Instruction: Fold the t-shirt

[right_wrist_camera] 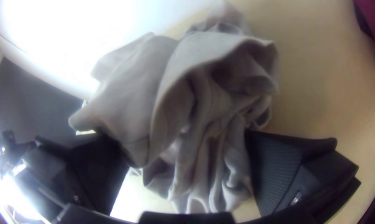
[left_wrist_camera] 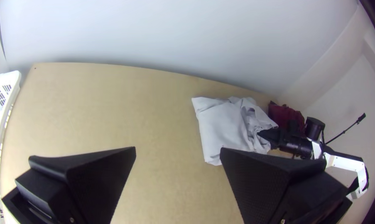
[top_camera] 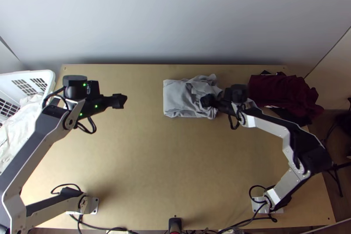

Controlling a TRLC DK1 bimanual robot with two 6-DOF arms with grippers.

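The light grey t-shirt [top_camera: 177, 98] lies at the table's far middle, its left part flat and folded, its right part bunched. Over that bunched part is my right gripper [top_camera: 206, 101]. In the right wrist view, bunched grey cloth [right_wrist_camera: 208, 95] runs between the wide-parted fingers of the right gripper [right_wrist_camera: 187, 145], partly covering one fingertip. My left gripper [top_camera: 119, 101] is off to the t-shirt's left, apart from it. The left wrist view has the left gripper [left_wrist_camera: 177, 151] open with bare table between its fingers, and the t-shirt [left_wrist_camera: 222, 128] farther off.
A dark red cloth [top_camera: 274, 91] lies at the table's far right, beside the right arm. At the left edge stands a white basket [top_camera: 51, 77] with white cloth in it. Bare table [top_camera: 175, 159] stretches between the arms, in front of the t-shirt.
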